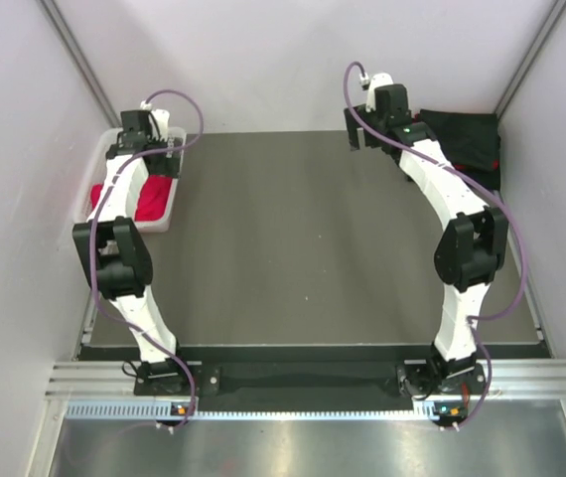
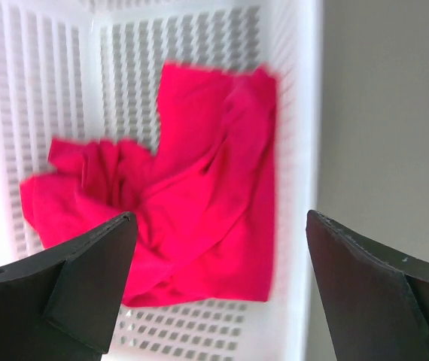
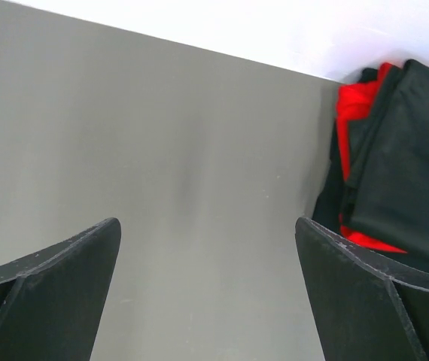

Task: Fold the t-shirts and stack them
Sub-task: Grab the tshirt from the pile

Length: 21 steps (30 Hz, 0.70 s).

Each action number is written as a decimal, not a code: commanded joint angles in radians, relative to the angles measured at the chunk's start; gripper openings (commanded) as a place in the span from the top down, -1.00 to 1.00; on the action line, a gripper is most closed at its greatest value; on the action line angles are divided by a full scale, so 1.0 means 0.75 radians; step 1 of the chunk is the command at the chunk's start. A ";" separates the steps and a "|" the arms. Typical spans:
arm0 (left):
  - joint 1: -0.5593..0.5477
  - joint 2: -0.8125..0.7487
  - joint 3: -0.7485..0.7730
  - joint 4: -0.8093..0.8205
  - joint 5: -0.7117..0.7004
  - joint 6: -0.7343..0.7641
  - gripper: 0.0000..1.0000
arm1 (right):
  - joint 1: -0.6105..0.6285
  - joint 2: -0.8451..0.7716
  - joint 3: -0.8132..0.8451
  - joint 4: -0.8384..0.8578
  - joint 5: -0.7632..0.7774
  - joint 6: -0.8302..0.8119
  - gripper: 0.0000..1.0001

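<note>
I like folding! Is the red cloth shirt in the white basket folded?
Not folded: the bright red cloth t-shirt lies crumpled in the white plastic mesh basket.

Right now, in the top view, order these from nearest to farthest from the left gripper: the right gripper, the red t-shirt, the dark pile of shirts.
1. The red t-shirt, in the white basket at far left, directly below the left gripper.
2. The right gripper, across the table, right side.
3. The dark pile of shirts, far right corner, beyond that gripper.

No readable text or labels anywhere
</note>
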 commanded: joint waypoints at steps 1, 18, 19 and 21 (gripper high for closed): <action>0.044 -0.083 -0.047 0.087 -0.031 0.069 -0.97 | 0.046 0.009 0.075 -0.015 0.060 -0.025 -0.99; 0.267 0.195 0.086 -0.023 0.134 0.149 -0.44 | 0.087 0.044 0.069 -0.062 -0.083 -0.144 -0.99; 0.269 0.214 0.098 -0.031 0.140 0.151 -0.46 | 0.087 0.040 0.061 -0.062 -0.085 -0.148 -0.99; 0.269 0.273 0.139 -0.064 0.177 0.161 -0.49 | 0.087 0.038 0.051 -0.064 -0.085 -0.154 -0.99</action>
